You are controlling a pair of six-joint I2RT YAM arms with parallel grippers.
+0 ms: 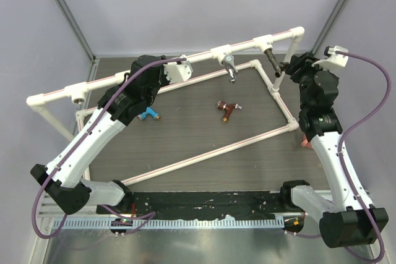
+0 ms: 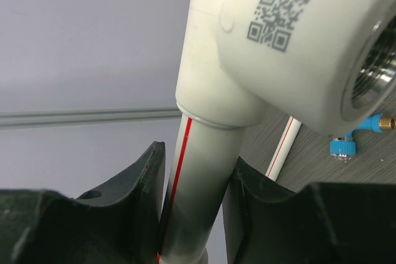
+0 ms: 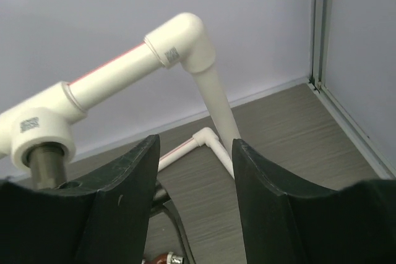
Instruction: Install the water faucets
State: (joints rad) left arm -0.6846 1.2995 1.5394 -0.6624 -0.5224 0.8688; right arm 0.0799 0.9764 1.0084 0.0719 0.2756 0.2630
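My left gripper (image 1: 162,73) is shut on the white top pipe (image 2: 195,171) of the frame, just below an empty tee socket (image 2: 278,60) with a QR label. The blue faucet (image 1: 148,114) lies on the table inside the frame and also shows in the left wrist view (image 2: 352,140). The red-brown faucet (image 1: 227,110) lies mid-table. The chrome faucet (image 1: 231,66) hangs from a tee on the top rail. The dark faucet (image 1: 272,60) sits in the right tee (image 3: 37,131). My right gripper (image 1: 289,66) is open and empty beside the dark faucet (image 3: 44,164).
The white pipe frame (image 1: 210,149) has a low rectangle on the table and a raised rail at the back. An empty tee (image 1: 77,94) sits at the rail's left end. A small pink object (image 1: 305,143) lies right of the frame. Grey walls stand close behind.
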